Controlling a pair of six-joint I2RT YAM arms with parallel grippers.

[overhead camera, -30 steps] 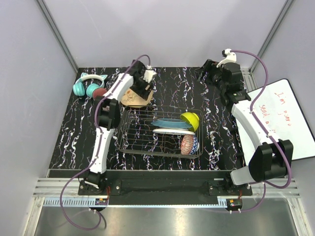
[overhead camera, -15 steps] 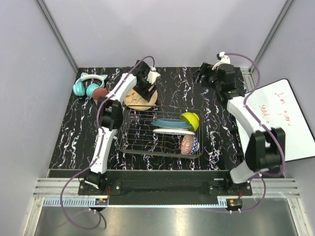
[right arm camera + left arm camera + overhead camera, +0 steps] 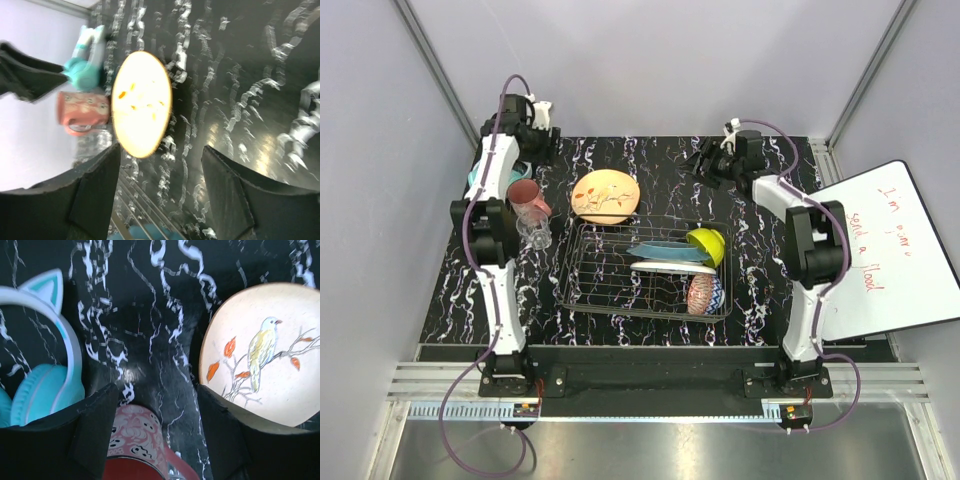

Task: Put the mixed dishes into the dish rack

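**Upper left of the overhead view:** the left gripper (image 3: 156,399) hangs over the far-left corner of the black marbled table (image 3: 760,290). Its jaws are spread wide and hold nothing.

**Left wrist view:** the teal cat-ear headphones (image 3: 40,385) are at left. The pink mug (image 3: 134,440) is at bottom centre, between the two fingers (image 3: 60,440). The tan floral plate (image 3: 265,360) is at right.

**Overhead, left of centre:** the small clear glass (image 3: 535,233) is just below the mug. Both are on the table, outside the dish rack (image 3: 582,292). The tan floral plate lies flat on the table, close beside the rack's far edge.

**Centre:** in the rack, the teal plate (image 3: 665,250) lies above the white watermelon-print plate (image 3: 658,267). The yellow-green bowl (image 3: 708,244) is at the rack's upper right and the red patterned bowl (image 3: 703,293) at its lower right.

**Right of centre, top:** the right gripper (image 3: 160,155) is over the table's far edge, jaws wide apart and empty.

**Far right:** a whiteboard (image 3: 890,250) with red handwriting.
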